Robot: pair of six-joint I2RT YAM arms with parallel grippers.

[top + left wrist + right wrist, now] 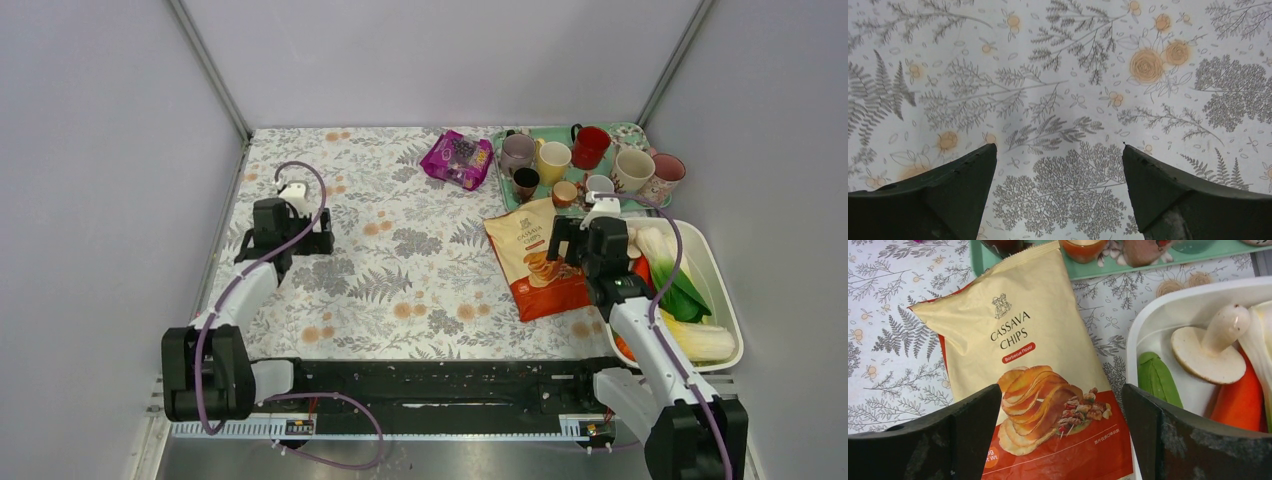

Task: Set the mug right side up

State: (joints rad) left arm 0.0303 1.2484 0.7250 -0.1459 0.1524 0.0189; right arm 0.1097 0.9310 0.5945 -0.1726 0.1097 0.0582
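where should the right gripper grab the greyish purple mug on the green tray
Across the round body of the greyish purple mug, from above with the open right gripper: it seems to stand mouth down, and the yellow mug crowds its right side.

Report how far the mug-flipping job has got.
Done: nothing shows yet. In hand: nothing; the left gripper hangs open over bare tablecloth, and the right gripper is open above the cassava chips bag. Left: everything. The mugs stand on the green tray at the far right, untouched. The top view does not make clear which is inverted. One must be reached, gripped and turned.
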